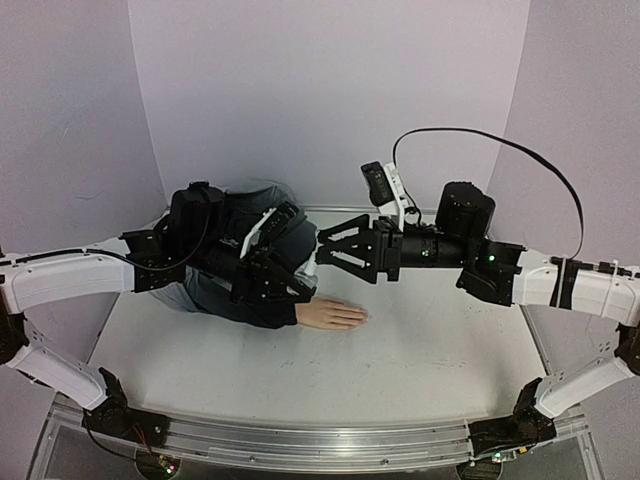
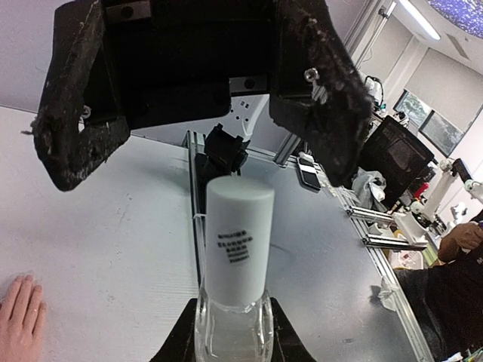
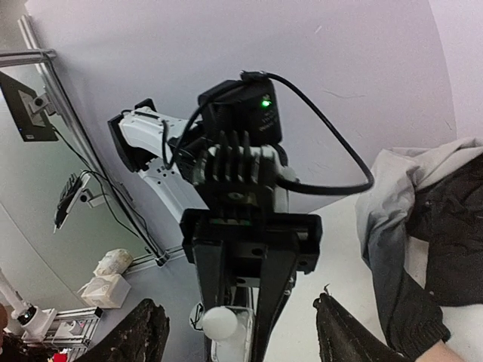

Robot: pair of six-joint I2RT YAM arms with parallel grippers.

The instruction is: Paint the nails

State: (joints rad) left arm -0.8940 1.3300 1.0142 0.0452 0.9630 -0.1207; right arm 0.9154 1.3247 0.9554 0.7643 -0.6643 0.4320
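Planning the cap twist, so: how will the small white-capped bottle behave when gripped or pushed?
The bottle looks rigid and probably fragile: its lower body is clear, glass-like. The smooth round white cap may slip in a grip. Tall and narrow, it would likely tip if nudged when standing free.

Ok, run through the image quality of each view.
Top external: soft, even light, sharp, only faint shadows on the table. Left wrist: wide-angle bending at the edges, ceiling light glaring top right, bottle in focus. Right wrist: right gripper's fingers dark and soft at the bottom edge, green LED bright.
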